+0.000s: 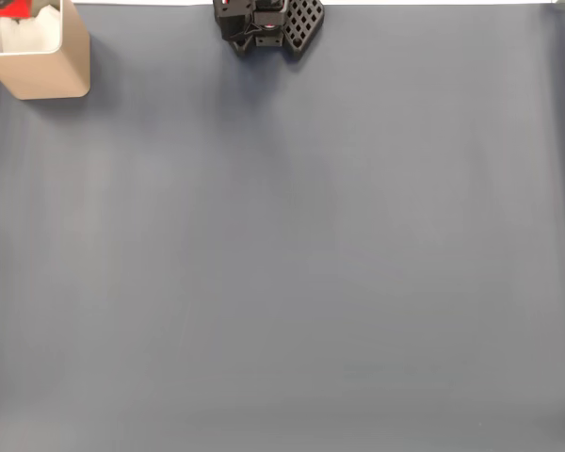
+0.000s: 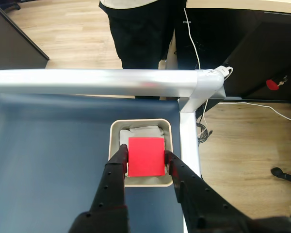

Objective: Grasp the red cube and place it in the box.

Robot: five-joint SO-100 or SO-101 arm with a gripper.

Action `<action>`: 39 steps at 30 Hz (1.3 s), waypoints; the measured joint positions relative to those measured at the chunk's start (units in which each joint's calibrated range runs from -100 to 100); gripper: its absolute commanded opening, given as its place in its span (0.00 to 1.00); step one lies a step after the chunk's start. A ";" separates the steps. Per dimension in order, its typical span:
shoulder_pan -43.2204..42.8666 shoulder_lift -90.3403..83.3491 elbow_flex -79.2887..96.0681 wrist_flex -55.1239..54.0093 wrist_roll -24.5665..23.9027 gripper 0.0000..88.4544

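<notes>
In the wrist view the gripper [image 2: 145,156] is holding the red cube [image 2: 146,156], its black jaws spread just to the cube's width and pressing on the left and right faces. The cube is hanging directly over the open top of the box [image 2: 141,182], above the white paper filling [image 2: 144,132] inside. The box is sitting on the dark blue bench [image 2: 48,160], near its silver edge rail [image 2: 97,81]. In the fixed view the box [image 1: 47,71] is standing in the top left corner of the bench [image 1: 292,264], with a bit of the red cube [image 1: 11,8] showing above it at the top edge
</notes>
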 measured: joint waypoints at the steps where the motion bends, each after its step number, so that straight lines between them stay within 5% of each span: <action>1: 0.00 0.00 0.00 0.08 0.29 0.35; 5: 0.00 0.00 0.00 1.19 1.81 0.50; 12: 0.00 -0.43 0.00 2.15 1.90 0.59; 39: 0.00 -2.08 0.00 2.15 1.71 0.61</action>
